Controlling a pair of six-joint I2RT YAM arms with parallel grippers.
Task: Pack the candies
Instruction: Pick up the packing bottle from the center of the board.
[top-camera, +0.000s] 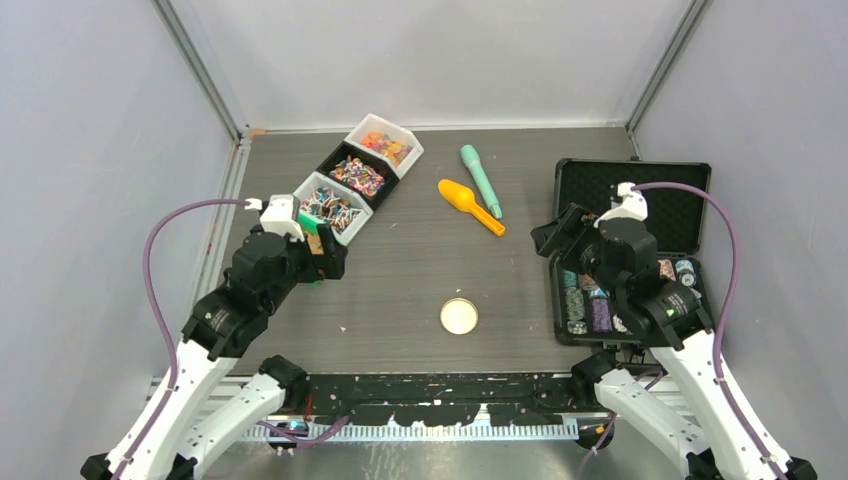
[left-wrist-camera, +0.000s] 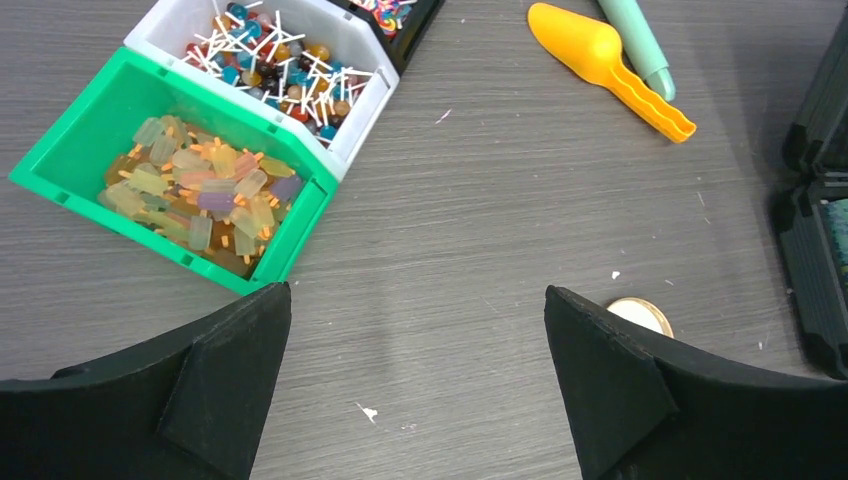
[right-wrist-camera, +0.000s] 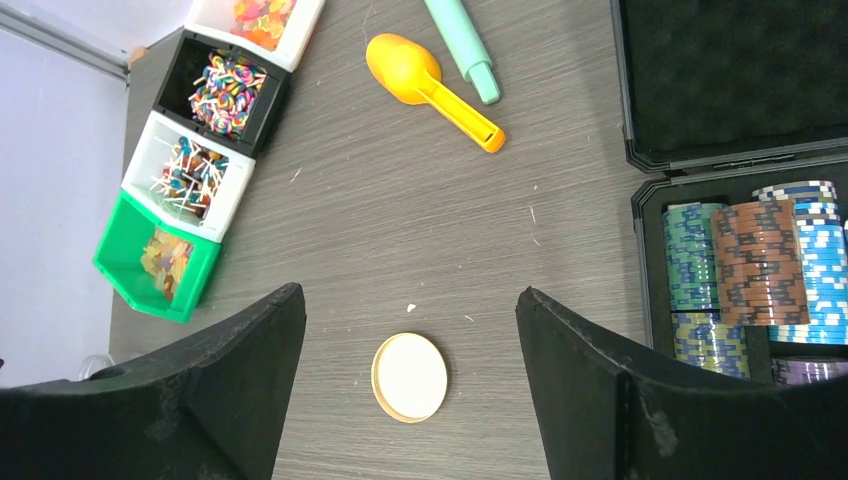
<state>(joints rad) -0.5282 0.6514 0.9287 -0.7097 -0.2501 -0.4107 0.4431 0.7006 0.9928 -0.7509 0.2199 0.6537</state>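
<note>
Candies (top-camera: 357, 176) in row of bins (top-camera: 408, 160) near far left corner of bench (top-camera: 420, 260). Left gripper (left-wrist-camera: 418, 370) jaws wide apart, holding nothing. Right gripper (right-wrist-camera: 410, 320) jaws wide apart, empty, near right edge.

Candies (top-camera: 357, 176) fill a diagonal row of bins (top-camera: 412, 155), far left. Orange scoop (top-camera: 462, 198) lies beside green tube (top-camera: 481, 180). Open case (top-camera: 640, 195) stands right.

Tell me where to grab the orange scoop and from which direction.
Take the orange scoop by its narrow handle, near the free end, from straight above, jaws across its width. It lies flat, and the teal cylinder crowds the handle.
</note>
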